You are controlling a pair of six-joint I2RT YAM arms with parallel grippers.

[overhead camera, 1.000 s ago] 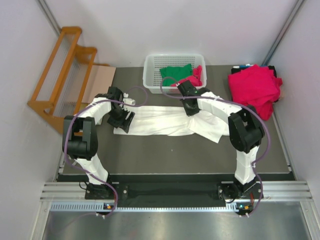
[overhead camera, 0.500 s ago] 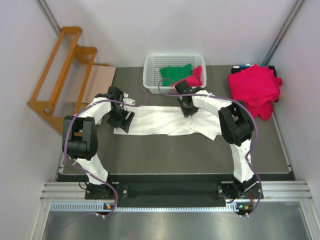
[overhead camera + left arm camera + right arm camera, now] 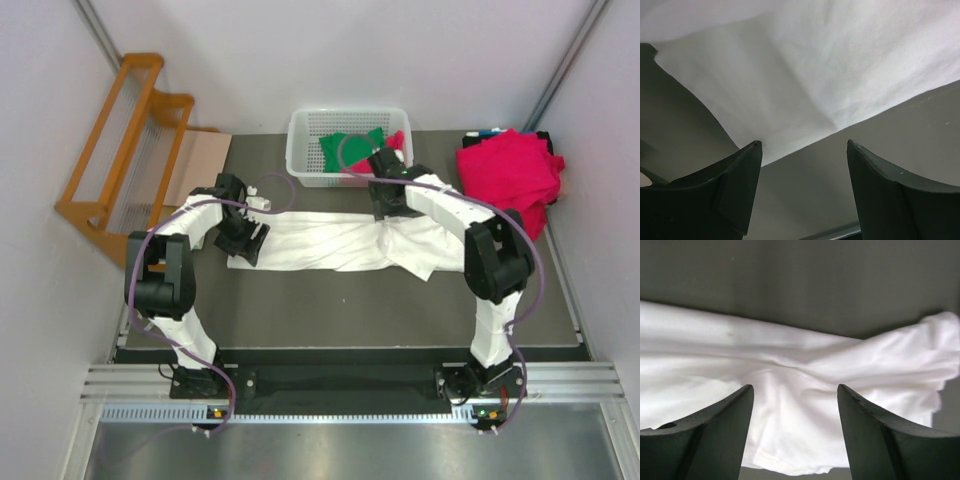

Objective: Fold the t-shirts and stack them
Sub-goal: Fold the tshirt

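Note:
A large white t-shirt (image 3: 320, 245) lies in a long, rumpled strip across the middle of the table. At its left end my left gripper (image 3: 247, 243) stands open; in the left wrist view the white t-shirt (image 3: 815, 65) has its edge just beyond the left gripper (image 3: 804, 147), with bare table between the fingers. My right gripper (image 3: 384, 208) hangs open over the shirt's back edge, right of centre. From the right wrist the white t-shirt (image 3: 790, 365) is bunched below the right gripper (image 3: 795, 387), nothing held. A stack of crimson-pink t-shirts (image 3: 505, 175) sits at the back right.
A white lattice basket (image 3: 345, 113) stands at the back centre with a green t-shirt (image 3: 350, 145) and a pink one (image 3: 397, 143) inside. A wooden rack (image 3: 120, 150) leans at the far left beside a cardboard sheet (image 3: 200, 160). Walls close in both sides.
My right gripper has opened and let go of the white t-shirt, then shifted back and to the right. The cloth lies rumpled on the table. The left arm has not moved.

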